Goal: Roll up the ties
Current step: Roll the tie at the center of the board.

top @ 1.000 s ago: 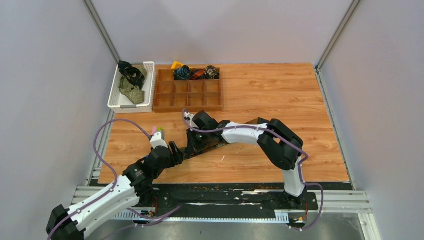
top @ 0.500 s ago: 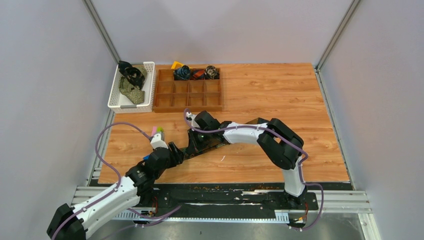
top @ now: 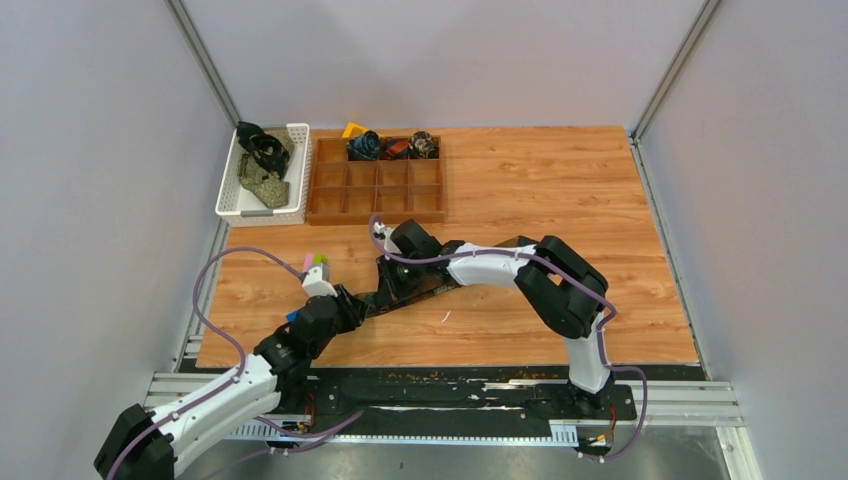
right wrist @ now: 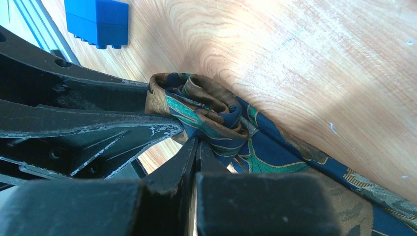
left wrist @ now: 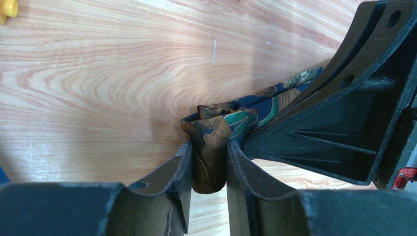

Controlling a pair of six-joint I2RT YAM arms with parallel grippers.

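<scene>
A navy tie [top: 450,275] with green and brown pattern lies across the table, its left end rolled into a small coil [right wrist: 206,110]. My left gripper [top: 352,303] is shut on that coil; in the left wrist view the roll [left wrist: 212,142] sits pinched between the fingers [left wrist: 169,172]. My right gripper [top: 388,290] is shut, its tips [right wrist: 196,143] pressed into the coil's near edge, and seems to pinch a layer of it. The two grippers meet at the coil. The rest of the tie trails under the right arm.
A white basket [top: 228,195] at the back left holds more ties [top: 262,165]. A wooden compartment tray [top: 378,195] holds rolled ties [top: 365,145] in its back row. A blue block [right wrist: 97,19] and pink and green blocks [top: 314,261] lie near my left gripper.
My left arm has shifted slightly, and its gripper has closed on the coil. The right gripper stays at the coil.
</scene>
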